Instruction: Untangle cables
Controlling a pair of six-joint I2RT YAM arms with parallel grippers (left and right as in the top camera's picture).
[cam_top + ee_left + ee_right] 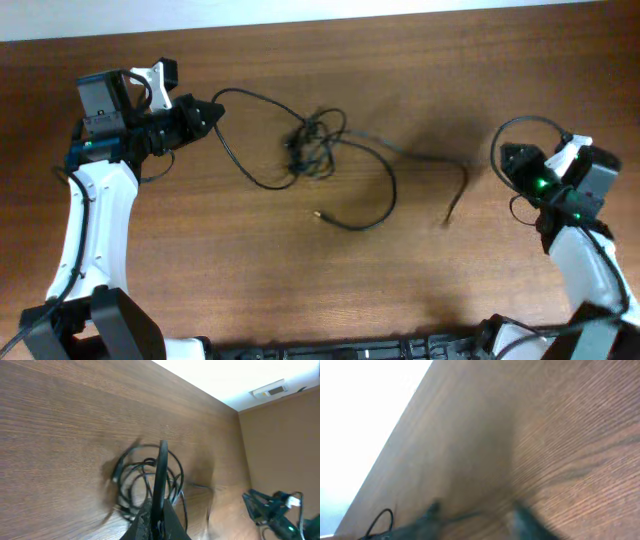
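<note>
The cables form a small black knot (308, 150) at the table's middle, with loops trailing out. One strand runs left into my left gripper (213, 108), which is shut on it. In the left wrist view the strand (162, 467) rises from the closed jaws (161, 510) toward the bundle (145, 480). A plug end (318, 214) lies in front of the knot. Another strand, blurred, runs right and ends loose (452, 205). My right gripper (503, 160) is right of that end. Its fingers (476, 510) are blurred, apart and hold nothing.
The wooden table (300, 280) fills the view, with its far edge along the top (330, 18). The right arm's own thick wire loops above its wrist (522, 124). The right arm also shows in the left wrist view (270, 507).
</note>
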